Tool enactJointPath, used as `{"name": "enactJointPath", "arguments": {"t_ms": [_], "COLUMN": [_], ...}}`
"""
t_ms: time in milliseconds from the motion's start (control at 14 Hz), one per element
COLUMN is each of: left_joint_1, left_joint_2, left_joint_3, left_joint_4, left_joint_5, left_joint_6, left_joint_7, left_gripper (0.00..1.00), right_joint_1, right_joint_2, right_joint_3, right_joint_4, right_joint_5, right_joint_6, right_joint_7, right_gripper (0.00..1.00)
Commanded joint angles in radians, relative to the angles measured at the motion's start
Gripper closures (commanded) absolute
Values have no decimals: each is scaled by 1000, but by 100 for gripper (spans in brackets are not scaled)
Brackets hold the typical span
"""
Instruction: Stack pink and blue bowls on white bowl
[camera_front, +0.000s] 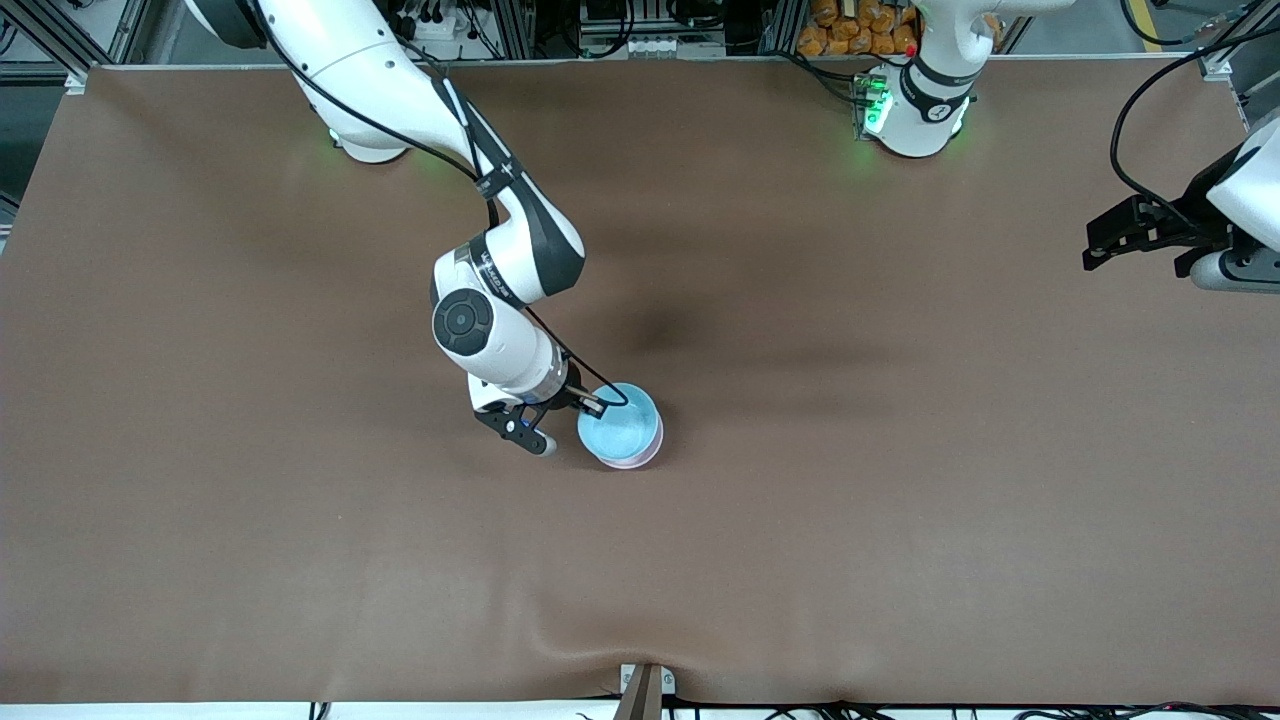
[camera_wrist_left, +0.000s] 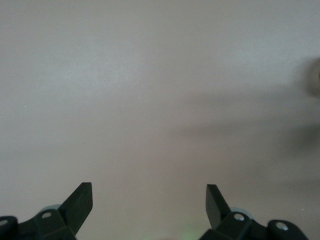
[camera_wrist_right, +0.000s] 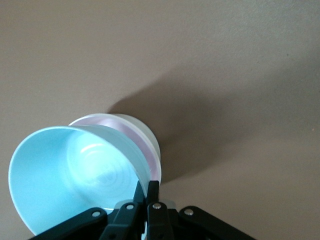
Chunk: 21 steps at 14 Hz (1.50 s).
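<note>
My right gripper (camera_front: 596, 405) is shut on the rim of the light blue bowl (camera_front: 618, 424) and holds it, tilted, over the pink bowl (camera_front: 641, 460). In the right wrist view my right gripper (camera_wrist_right: 146, 188) pinches the blue bowl (camera_wrist_right: 65, 175) at its rim. The pink bowl (camera_wrist_right: 112, 121) sits nested in the white bowl (camera_wrist_right: 150, 137) on the table. In the front view the white bowl is hidden under the other two. My left gripper (camera_front: 1097, 246) waits open and empty over the left arm's end of the table, and its wrist view (camera_wrist_left: 149, 192) shows only bare table.
The brown table mat (camera_front: 900, 500) lies flat, with a slight ripple at its edge nearest the front camera. A small clamp (camera_front: 642, 690) sits at that edge.
</note>
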Motion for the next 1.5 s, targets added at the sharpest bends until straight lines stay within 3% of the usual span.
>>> {"name": "enactJointPath", "arguments": {"t_ms": [0,429,500,571,643,929,1286,1429], "left_joint_1": [4,4,1,3,4,4,4,6], "left_joint_2": [-10,-7,0,1,3,13,16,16], "left_joint_3": [2,1,1,1,1,-3,-4,-1], "left_joint_4": [11,19,21,21,21,36,30,31], "left_joint_5": [27,36,30,29,27,26,26,24], "left_joint_6": [5,6,5,6,5,0,-1,-1], "left_joint_7": [18,29,14,21,17,10,-32,-34], "left_gripper": [0,0,0,0,0,0,0,0], "right_joint_1": [-4,5,2,-3,-3,-55,-254,-329], "right_joint_2": [29,35,35,34,29,-44,-189,-267], "right_joint_3": [-1,1,1,1,1,-5,-5,-13], "right_joint_4": [29,31,31,32,35,34,23,-31], "right_joint_5": [-22,-16,-18,-18,-21,-39,-41,-74], "right_joint_6": [6,16,14,14,13,-41,-274,-317], "right_joint_7": [4,8,1,2,3,-67,-395,-505], "right_gripper": [100,100,80,21,0,0,0,0]}}
